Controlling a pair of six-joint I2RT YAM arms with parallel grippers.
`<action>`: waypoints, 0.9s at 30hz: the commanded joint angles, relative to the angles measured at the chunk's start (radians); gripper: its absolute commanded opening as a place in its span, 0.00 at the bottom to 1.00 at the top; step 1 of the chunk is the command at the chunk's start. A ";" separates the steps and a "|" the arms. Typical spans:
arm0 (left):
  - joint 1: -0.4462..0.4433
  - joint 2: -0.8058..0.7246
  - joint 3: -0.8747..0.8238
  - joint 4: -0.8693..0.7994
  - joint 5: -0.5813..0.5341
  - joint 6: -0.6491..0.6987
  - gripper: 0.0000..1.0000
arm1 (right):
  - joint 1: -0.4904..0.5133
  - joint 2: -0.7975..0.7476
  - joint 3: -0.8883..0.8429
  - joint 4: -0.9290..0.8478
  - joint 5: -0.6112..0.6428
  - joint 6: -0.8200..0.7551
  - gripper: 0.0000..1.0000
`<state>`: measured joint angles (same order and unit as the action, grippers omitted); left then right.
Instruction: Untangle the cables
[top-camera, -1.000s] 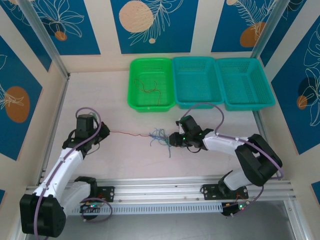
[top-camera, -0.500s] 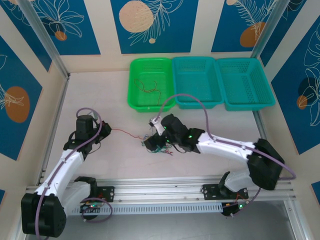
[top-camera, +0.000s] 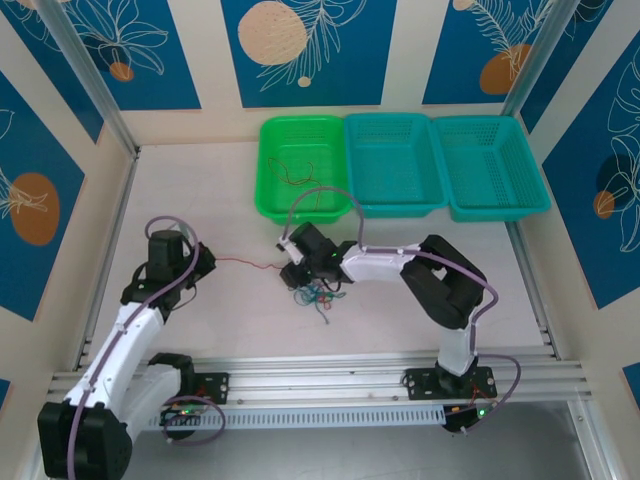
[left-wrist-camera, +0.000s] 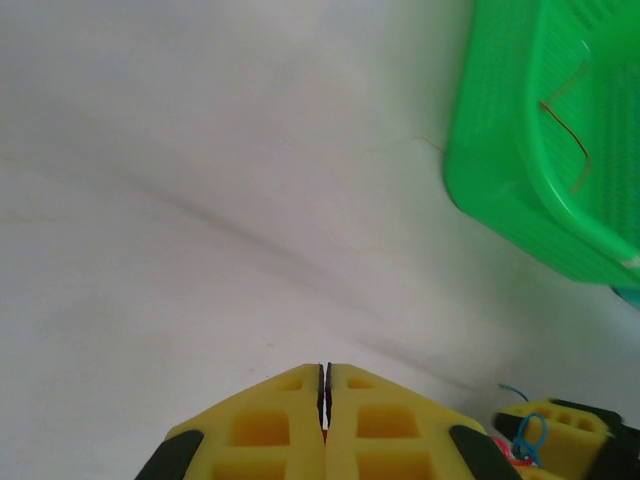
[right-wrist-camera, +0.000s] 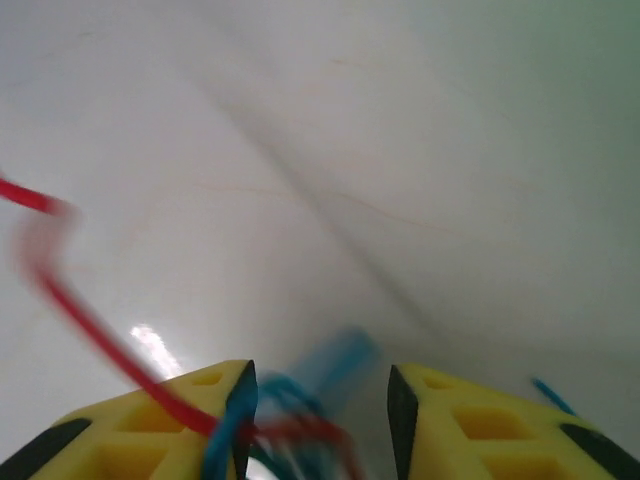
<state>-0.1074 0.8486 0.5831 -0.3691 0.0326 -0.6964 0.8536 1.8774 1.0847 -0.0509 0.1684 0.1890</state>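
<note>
Two grippers are working one red wire (top-camera: 245, 264) out of the knot (top-camera: 312, 293).
The left gripper (left-wrist-camera: 325, 372) is clenching the red wire's end and holding it stretched across the table (top-camera: 200, 200) toward the knot. The knot is lying mid-table, well short of the green basket (top-camera: 303, 121), where one separate wire (top-camera: 300, 180) is already resting. The right gripper (right-wrist-camera: 320, 385) is straddling blue and red strands with its jaws partly apart; whether it is pinching them I cannot tell. Next it probably needs a firm hold on the knot while the left pulls away. Compared with a second ago, the right gripper is sitting on the knot's left side, having crossed from its right.
</note>
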 joint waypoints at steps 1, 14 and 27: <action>0.021 -0.071 0.036 -0.121 -0.192 0.016 0.00 | -0.099 -0.062 -0.107 -0.051 0.008 0.118 0.43; 0.024 0.034 -0.113 0.333 0.249 0.042 0.00 | -0.269 -0.267 -0.249 -0.071 -0.164 0.141 0.00; -0.290 -0.079 -0.034 0.364 0.181 0.447 0.82 | -0.267 -0.373 -0.129 -0.181 -0.186 0.010 0.00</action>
<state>-0.3744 0.8059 0.4915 -0.0044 0.2562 -0.4171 0.5869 1.5139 0.9283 -0.1677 -0.0227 0.2405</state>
